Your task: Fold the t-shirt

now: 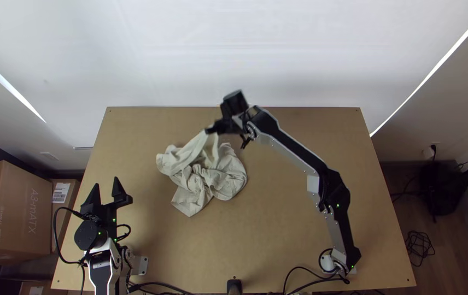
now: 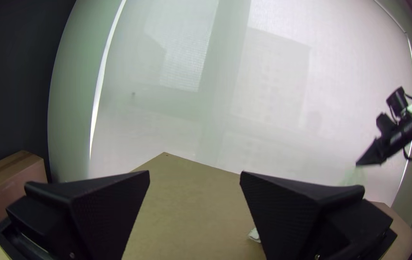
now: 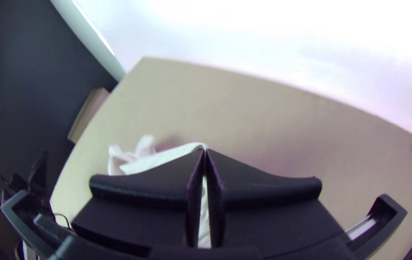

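Table [image 1: 278, 235], printed carton [image 1: 18, 205] — right pincer [image 1: 210, 130] grips bunched t-shirt [image 1: 227, 173].

Brown cardboard boxes [image 1: 12, 210] beside the counter's [image 1: 299, 229] left edge, one bearing a white label [image 1: 61, 193]. Pale sheet [image 1: 234, 54] hangs beyond the far edge. Right side: coiled cable [image 1: 420, 248] on wooden floor [image 1: 455, 257].

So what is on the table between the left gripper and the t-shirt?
Nothing: the top view shows just bare wooden tabletop between the left gripper and the bunched t-shirt.
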Tool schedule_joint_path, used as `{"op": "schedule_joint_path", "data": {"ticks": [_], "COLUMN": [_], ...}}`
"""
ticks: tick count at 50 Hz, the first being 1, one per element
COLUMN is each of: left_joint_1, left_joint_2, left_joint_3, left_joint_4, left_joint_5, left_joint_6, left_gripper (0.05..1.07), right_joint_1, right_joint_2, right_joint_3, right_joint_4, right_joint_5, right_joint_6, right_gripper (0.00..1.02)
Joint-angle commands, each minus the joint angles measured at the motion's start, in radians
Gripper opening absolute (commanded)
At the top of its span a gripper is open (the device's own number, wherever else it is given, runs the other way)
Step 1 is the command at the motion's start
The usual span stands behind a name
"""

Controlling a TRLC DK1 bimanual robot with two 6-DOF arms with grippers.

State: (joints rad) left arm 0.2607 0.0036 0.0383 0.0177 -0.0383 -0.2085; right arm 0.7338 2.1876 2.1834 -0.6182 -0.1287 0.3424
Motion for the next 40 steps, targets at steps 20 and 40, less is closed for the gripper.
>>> {"op": "schedule_joint_path", "data": {"ticks": [20, 40], "left_joint_1": [-0.003, -0.003], "left_joint_2": [-0.004, -0.004], "left_joint_3": [-0.035, -0.035], "left_joint_4": [-0.015, -0.015], "left_joint_5": [-0.012, -0.012], "left_joint_6": [0.006, 0.006], "left_gripper": [1.02, 1.02], "right_joint_1": [-0.148, -0.171], "right_joint_2": [0.054, -0.193], "right_joint_3": [0.088, -0.203], "right_joint_4": [0.259, 0.141], "right_joint_5": [0.219, 0.170], "right_joint_6": [0.084, 0.084], "right_gripper": [0.05, 0.99]}}
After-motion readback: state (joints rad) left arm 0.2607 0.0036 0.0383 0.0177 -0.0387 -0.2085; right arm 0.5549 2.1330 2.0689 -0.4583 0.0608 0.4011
